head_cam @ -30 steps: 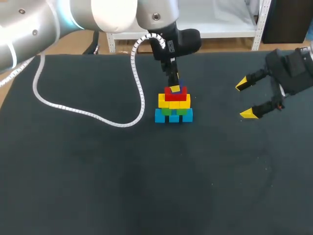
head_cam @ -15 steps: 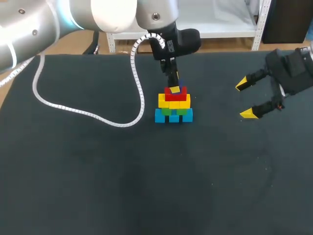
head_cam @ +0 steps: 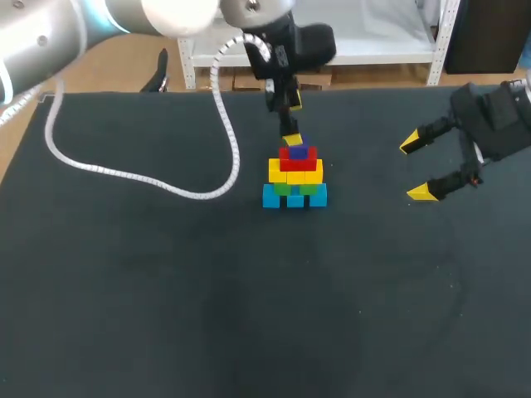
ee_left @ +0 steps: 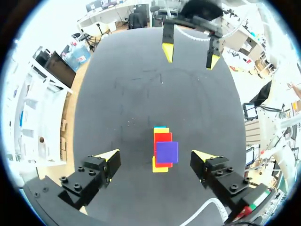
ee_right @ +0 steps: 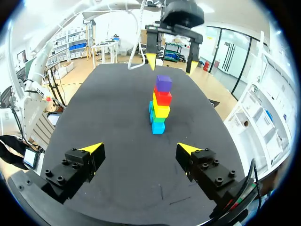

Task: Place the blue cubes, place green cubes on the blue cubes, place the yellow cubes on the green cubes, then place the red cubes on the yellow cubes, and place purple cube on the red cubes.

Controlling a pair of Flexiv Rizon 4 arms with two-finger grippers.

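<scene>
The stack holds three blue cubes [head_cam: 295, 197] in its bottom row, two green cubes [head_cam: 284, 189] above them and one purple cube [head_cam: 299, 152] on top. Between these lie one yellow layer [head_cam: 295, 172] and one red layer [head_cam: 297, 162], whose cubes run together too closely to count. There are also two grippers, the left gripper [ee_right: 170, 63] and the right gripper [head_cam: 415, 168], each with two yellow-tipped fingers, one white coiled cable [head_cam: 224, 124] and one table [head_cam: 166, 315].
</scene>
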